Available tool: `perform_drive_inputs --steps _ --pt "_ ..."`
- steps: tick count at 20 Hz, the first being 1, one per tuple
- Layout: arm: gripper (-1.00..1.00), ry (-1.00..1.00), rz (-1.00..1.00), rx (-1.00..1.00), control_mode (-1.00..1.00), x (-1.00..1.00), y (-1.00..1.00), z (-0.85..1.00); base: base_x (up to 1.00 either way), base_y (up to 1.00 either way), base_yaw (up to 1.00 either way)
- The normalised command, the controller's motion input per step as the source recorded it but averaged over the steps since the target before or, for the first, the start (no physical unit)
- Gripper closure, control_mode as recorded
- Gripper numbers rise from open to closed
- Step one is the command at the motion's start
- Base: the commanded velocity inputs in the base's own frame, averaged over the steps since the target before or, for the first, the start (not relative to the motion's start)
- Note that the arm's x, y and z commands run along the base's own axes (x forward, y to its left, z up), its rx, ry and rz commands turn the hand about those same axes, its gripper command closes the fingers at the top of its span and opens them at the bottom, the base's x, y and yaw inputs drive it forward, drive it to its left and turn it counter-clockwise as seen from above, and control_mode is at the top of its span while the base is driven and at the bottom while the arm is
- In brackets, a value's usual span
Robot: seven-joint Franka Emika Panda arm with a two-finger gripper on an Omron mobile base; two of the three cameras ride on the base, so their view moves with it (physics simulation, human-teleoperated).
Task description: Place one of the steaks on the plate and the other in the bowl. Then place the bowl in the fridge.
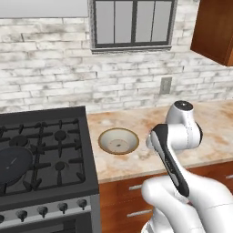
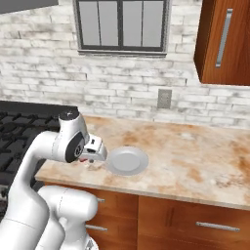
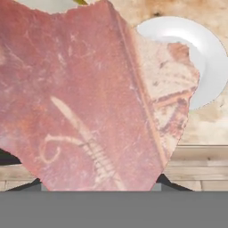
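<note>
Gripper (image 2: 90,157): closed on the red steak (image 3: 89,98), held up close to the hand camera.
Plate (image 2: 128,160): seen on the counter (image 2: 195,156), just beside the gripper, on its right in the right base view.
Bowl (image 1: 118,140): left empty near the stove (image 1: 45,150).

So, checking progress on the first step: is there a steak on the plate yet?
No, in the right base view the plate lies bare on the counter.

steak (image 3: 89,98): deep red, pale marbling | plate (image 2: 128,161): whitish | bowl (image 1: 118,141): pale cream, darker brown rim, small dark speck inside | worktop (image 2: 195,156): beige with rusty mottling
</note>
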Motion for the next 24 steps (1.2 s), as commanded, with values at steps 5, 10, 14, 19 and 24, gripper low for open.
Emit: perform_drive_inputs --steps 5,10,14,19,24 --pt "1.00 0.09 0.04 0.00 -1.00 0.87 -0.77 -0.16 0.00 0.00 0.00" --pt "1.00 0.31 0.00 0.00 -1.00 0.95 -0.71 -0.06 0.00 0.00 0.00" --pt "1.00 0.35 0.00 0.00 -1.00 0.82 -0.53 -0.09 0.00 0.00 0.00" --pt "1.00 0.17 0.00 -0.01 -1.00 0.59 -0.26 -0.58 0.00 0.00 0.00" --pt "1.00 0.00 0.00 -0.01 -1.00 0.07 -0.10 -0.81 0.00 0.00 0.00"
